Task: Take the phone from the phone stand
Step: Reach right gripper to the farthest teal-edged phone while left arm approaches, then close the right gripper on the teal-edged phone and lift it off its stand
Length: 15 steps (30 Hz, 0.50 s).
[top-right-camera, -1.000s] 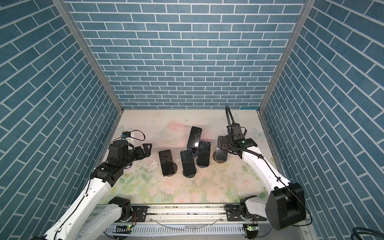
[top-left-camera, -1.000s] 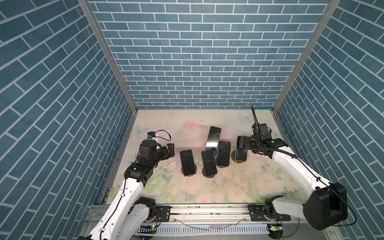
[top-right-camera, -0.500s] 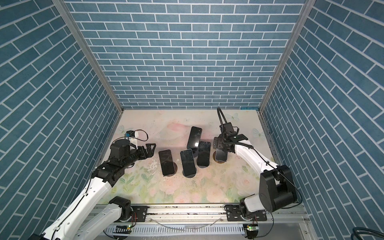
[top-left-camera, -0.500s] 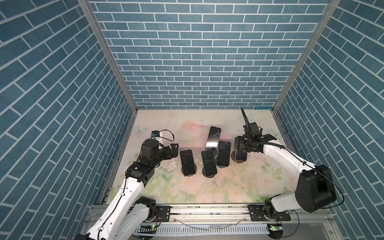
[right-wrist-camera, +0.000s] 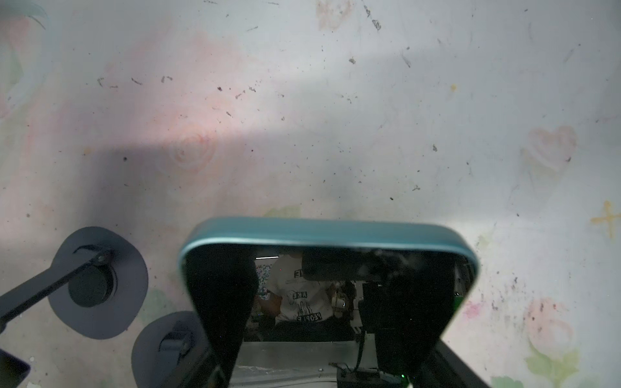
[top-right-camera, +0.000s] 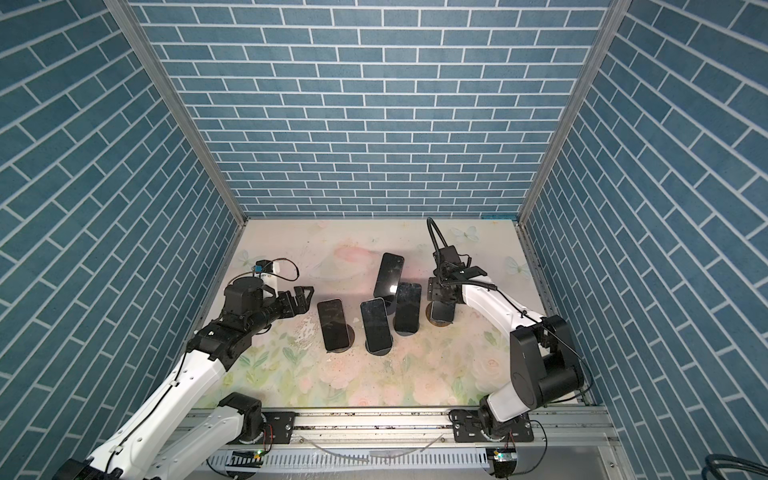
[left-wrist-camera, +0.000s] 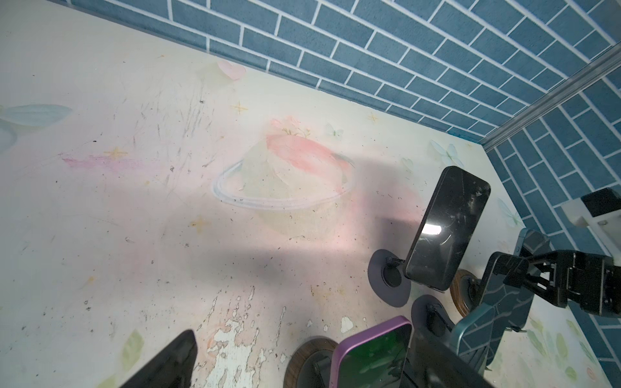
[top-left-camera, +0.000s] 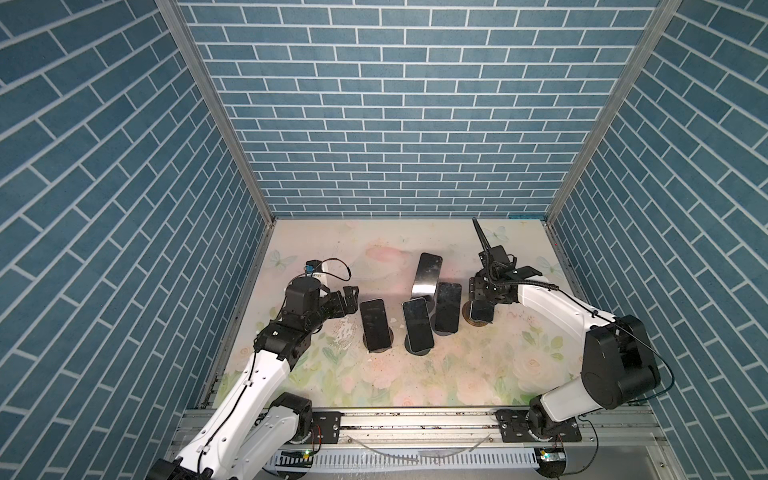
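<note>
**A:** Where is our phone [top-left-camera: 482, 311]?

**B:** Propped on the rightmost stand [top-left-camera: 478, 323], the one with the round brown base. It sits apart from the four other phones [top-left-camera: 415, 324] nearer the middle of the table [top-left-camera: 415, 374]. The right gripper [top-left-camera: 484, 297] is at its upper end.

**A:** Do we have hold of it?

**B:** We cannot tell. In the right wrist view the phone's teal top edge runs across the two dark fingers [right-wrist-camera: 218, 302], so they bracket it. Whether they press on it does not show, and the left wrist view settles nothing either.

**A:** And the left gripper [top-right-camera: 301, 297]?

**B:** Its fingers are spread and hold nothing. It is near the leftmost phone, not touching it.

**A:** How do we expect the phone to handle?

**B:** Stiff and flat, we judge, with some weight for its size. The glass screen is glossy and likely slippery, so the teal case should grip better. We would take it by the two long side edges, near the top, where the stand's cradle is out of the way.

**A:** What could go wrong?

**B:** The stand looks light. If its lip catches the phone, the base may come up too. We would lift along the lean of the rest, not sideways. A pinch too near a corner could let the phone swing, and a drop onto the table could crack the glass.
</note>
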Tool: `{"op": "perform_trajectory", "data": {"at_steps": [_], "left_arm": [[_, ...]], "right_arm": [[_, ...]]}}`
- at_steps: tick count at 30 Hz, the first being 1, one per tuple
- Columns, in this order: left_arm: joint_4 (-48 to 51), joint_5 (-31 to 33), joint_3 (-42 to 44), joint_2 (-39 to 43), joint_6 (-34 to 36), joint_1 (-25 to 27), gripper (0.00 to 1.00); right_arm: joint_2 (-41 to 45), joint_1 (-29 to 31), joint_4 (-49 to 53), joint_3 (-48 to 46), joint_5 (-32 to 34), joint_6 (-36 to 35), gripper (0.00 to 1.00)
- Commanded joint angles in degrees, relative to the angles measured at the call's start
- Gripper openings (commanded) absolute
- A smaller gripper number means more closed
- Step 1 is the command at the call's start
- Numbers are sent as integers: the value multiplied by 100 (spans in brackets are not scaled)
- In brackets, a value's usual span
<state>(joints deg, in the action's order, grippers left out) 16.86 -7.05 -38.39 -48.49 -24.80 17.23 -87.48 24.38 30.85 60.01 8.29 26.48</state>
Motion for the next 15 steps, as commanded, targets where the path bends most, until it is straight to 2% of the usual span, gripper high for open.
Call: {"op": "perform_trajectory", "data": {"at_steps": [1,3,8,15], "left_arm": [[-69,55,-273,3,46,43,100],[-69,65,-283,-8,45,43,100],[-69,83,-309,-29,50,52,100],[-69,85,-358,-101,67,86,100]], "right_arm": [[-93,42,20,327,172,-72,69],[-94,56,25,334,172,-90,59],[-22,66,79,410,120,-108,43],[418,67,145,624,141,-139,42]]}}
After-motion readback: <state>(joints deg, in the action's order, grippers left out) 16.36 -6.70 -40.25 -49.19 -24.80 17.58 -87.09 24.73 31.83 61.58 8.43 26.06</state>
